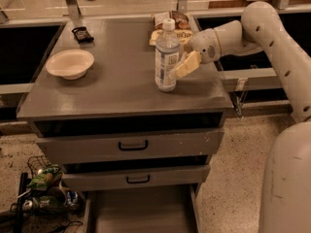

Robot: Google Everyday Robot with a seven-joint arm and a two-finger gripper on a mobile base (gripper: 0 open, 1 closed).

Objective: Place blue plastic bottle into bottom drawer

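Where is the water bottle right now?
In the camera view, the blue plastic bottle stands upright on the cabinet top, right of centre, with the bowl to its left and the tool at its right.

The clear ribbed plastic bottle (pixel 166 57) looks glossy on the matt grey desk (pixel 112 84), the smooth cream plastic gripper (pixel 177 71) at its right side, the grey bottom drawer (pixel 141 212) matt and plain, the round white bowl (pixel 70 63) smooth.

Bottle (pixel 167 57) upright on bench (pixel 112 93), right of centre. End effector (pixel 179 69) just right of bottle, at its side. Bowl (pixel 70 63) on bench, left. Snack packet (pixel 179 19) behind bottle, far edge. Below: upper drawers (pixel 131 147), then bottom drawer (pixel 141 212) pulled out toward near side. Basket (pixel 46 183) on floor, near left.
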